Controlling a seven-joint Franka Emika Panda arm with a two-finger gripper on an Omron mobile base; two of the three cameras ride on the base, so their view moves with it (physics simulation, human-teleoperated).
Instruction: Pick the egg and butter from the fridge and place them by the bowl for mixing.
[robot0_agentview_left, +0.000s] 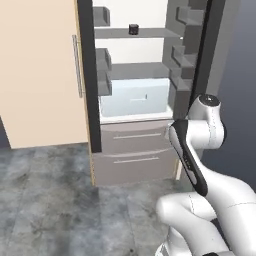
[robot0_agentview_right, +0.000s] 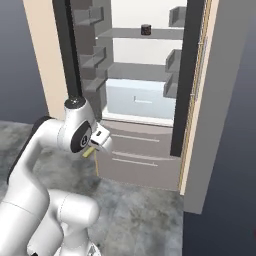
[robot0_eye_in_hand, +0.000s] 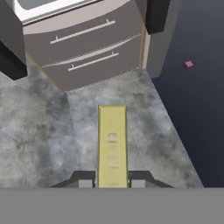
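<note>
Fridge (robot0_agentview_left: 140, 75) open, dark jar (robot0_agentview_left: 133, 29) on shelf; pincer (robot0_eye_in_hand: 112, 180) grips butter (robot0_eye_in_hand: 112, 144).

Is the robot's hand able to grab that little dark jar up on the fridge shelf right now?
Probably not yet. The gripper is shut on the butter, low in front of the fridge drawers, and the jar sits high up on a shelf.
</note>
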